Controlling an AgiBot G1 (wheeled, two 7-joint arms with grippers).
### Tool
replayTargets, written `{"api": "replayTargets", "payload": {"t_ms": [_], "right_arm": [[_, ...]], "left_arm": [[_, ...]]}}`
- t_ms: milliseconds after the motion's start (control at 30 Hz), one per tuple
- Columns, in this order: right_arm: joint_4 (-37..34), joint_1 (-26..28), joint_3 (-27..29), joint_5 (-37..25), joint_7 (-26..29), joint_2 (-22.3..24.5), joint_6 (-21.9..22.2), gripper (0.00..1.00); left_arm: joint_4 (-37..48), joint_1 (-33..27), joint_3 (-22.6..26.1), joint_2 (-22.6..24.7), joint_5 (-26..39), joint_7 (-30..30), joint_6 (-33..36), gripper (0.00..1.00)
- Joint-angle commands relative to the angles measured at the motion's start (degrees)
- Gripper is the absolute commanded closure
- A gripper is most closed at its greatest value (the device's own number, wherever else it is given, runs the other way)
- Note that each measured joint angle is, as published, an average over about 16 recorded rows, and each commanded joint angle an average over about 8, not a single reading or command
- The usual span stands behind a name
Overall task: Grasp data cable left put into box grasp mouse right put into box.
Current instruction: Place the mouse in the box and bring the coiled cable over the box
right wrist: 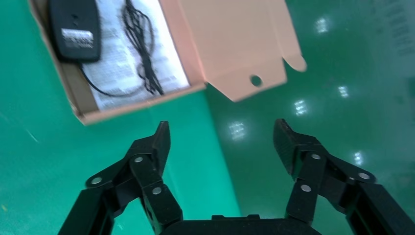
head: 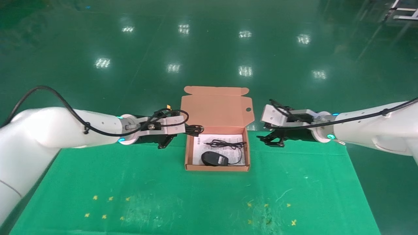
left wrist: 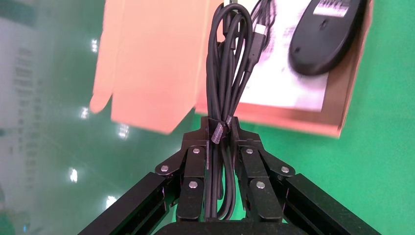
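Left gripper (left wrist: pixel 222 129) clenches a limp, light black data cable bundle (left wrist: pixel 230 73) mid-coil beside the orange-brown cardboard box (head: pixel 186 153); right gripper (right wrist: pixel 221 139) released.

A glossy dark green floor (head: pixel 209 42) fills the room beyond the bench (head: pixel 163 195), mirroring rows of bright ceiling lights as white patches. The bench wears a bright green cloth, scuffed and marked with small yellow crosses (head: pixel 104 216) near its front edge. A pale metal frame (head: pixel 403 13) stands on the floor at the far right, well apart from the bench.
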Motion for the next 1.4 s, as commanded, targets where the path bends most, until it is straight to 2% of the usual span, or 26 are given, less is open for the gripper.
{"api": "replayTargets", "payload": {"t_ms": [33, 367, 900, 1167, 1400], "right_arm": [[0.73, 0.34, 0.12, -0.08, 0.14, 1.68, -0.26, 0.00], [5.69, 0.01, 0.25, -0.15, 2.45, 6.35, -2.31, 0.00], [15.71, -2.06, -0.24, -1.30, 8.68, 11.83, -4.05, 0.00], [18.82, -2.34, -1.12, -3.18, 11.22, 13.03, -4.30, 0.00], [18.78, -2.34, -1.19, -3.28, 11.11, 13.00, -4.33, 0.00]], "left_arm": [[3.74, 0.05, -0.43, 2.27, -1.95, 3.96, -1.80, 1.00], [3.79, 1.25, 2.88, 3.40, -11.18, 11.46, -3.85, 1.00], [1.67, 1.97, 12.08, 3.51, -22.83, 14.29, -6.96, 1.00], [2.33, 1.42, 15.46, 3.56, -25.44, 13.93, -8.06, 0.00], [2.37, 1.32, 15.42, 3.57, -25.40, 13.94, -8.11, 0.00]]}}
